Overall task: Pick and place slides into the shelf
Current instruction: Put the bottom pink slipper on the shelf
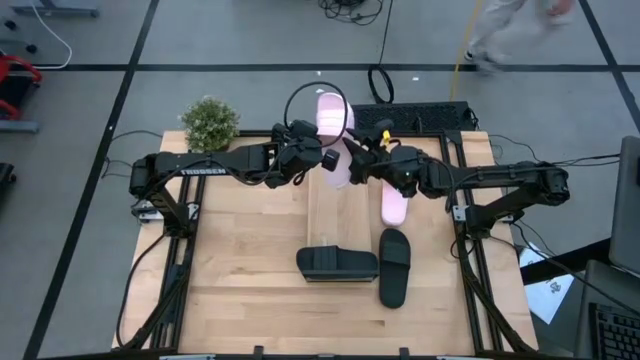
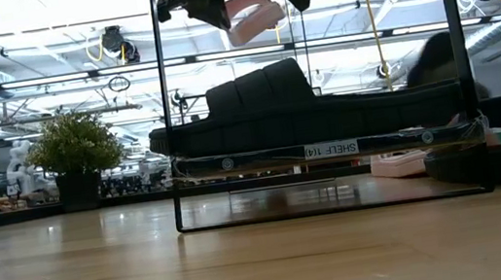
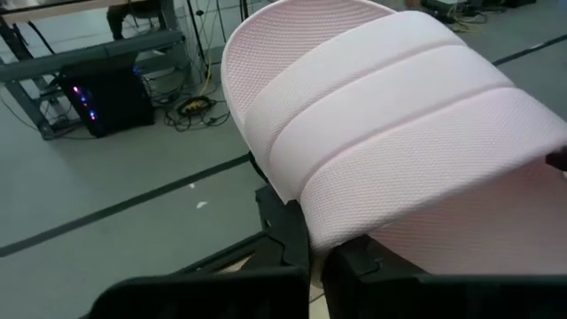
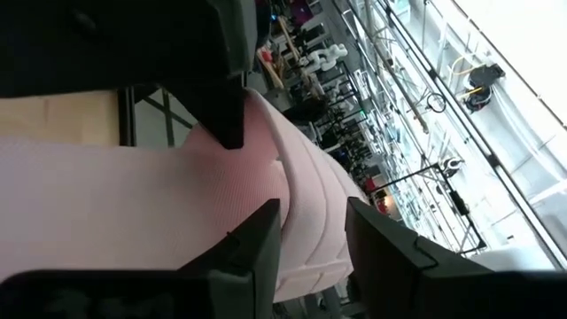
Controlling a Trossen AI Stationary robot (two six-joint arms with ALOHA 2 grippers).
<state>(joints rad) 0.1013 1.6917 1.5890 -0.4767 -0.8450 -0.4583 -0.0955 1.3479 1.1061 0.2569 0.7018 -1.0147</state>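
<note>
overhead, the left jaw seemingly pinches one pink slide above the shelf, the right jaw still part open at it.

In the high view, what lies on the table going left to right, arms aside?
Potted plant → black slide lying crosswise → upright black slide. The two pink slides sit around the arms at the middle, so I leave them out of the order.
</note>
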